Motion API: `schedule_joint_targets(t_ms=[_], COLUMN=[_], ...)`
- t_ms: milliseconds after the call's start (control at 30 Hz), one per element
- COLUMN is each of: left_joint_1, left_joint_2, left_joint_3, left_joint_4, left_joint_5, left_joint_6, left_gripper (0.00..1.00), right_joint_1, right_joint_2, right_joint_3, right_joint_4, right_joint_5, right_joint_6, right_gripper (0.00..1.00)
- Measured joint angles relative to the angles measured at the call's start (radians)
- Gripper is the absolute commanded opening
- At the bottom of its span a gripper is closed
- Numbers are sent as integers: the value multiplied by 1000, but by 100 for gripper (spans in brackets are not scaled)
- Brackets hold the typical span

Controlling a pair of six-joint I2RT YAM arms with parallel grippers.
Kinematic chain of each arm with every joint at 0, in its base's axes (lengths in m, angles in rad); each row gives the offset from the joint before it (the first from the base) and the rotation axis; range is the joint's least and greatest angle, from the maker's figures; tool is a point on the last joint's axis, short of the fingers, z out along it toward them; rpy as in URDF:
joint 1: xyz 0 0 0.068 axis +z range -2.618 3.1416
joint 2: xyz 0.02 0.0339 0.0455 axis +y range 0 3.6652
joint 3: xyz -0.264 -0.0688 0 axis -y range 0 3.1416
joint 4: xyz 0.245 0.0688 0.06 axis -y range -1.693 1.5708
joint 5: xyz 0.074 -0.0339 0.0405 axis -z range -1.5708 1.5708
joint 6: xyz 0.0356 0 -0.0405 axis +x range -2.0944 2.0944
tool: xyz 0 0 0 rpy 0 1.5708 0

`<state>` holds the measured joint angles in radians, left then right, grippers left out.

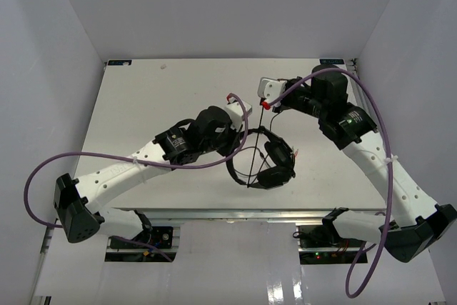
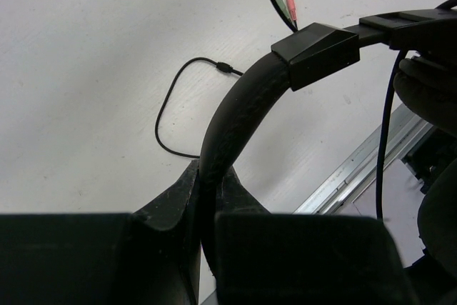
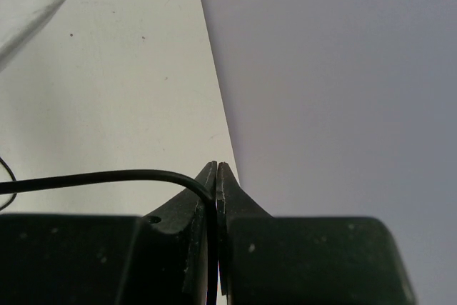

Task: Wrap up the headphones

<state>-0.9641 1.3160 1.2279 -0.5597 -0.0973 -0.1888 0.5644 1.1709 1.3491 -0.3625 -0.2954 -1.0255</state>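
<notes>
The black headphones (image 1: pixel 263 158) hang just above the table's near middle, ear cups (image 1: pixel 277 155) to the right. My left gripper (image 1: pixel 243 142) is shut on the padded headband (image 2: pixel 235 119), which runs up from between the jaws (image 2: pixel 207 176). An ear cup (image 2: pixel 428 98) shows at the right edge. My right gripper (image 1: pixel 274 104) is lifted behind the headphones and shut on the thin black cable (image 3: pixel 107 176), pinched at the jaw tips (image 3: pixel 216 176). The cable (image 1: pixel 265 121) runs down to the headset. A slack loop (image 2: pixel 171 108) lies on the table, with green and pink plugs (image 2: pixel 285 1) beyond.
The white table (image 1: pixel 157 105) is boxed by grey walls at the back and sides. A metal rail (image 2: pixel 357 169) lines its near edge. Thick purple robot cables (image 1: pixel 107 158) arc over both arms. The right wall (image 3: pixel 335 69) is well away from my right gripper.
</notes>
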Motion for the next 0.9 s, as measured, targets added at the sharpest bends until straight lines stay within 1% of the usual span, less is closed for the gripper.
schedule_joint_targets(t_ms=[267, 467, 767, 900], left_joint_1=[-34, -45, -48, -48], left_joint_2=[0, -19, -168, -199], left_joint_3=[-10, -9, -10, -10], left_joint_4=[15, 6, -12, -22], left_joint_5=[-7, -9, -28, -49], left_joint_6=[-16, -20, -42, -48], left_gripper=[0, 0, 0, 0], right_joint_1=[2, 0, -56, -68], right_joint_2=[26, 24, 21, -1], right_joint_3=[-11, -95, -109, -126], right_joint_4=[41, 70, 82, 83], right_joint_5=[8, 33, 7, -24], right_joint_6=[60, 66, 101, 125], right_gripper=[8, 8, 8, 8])
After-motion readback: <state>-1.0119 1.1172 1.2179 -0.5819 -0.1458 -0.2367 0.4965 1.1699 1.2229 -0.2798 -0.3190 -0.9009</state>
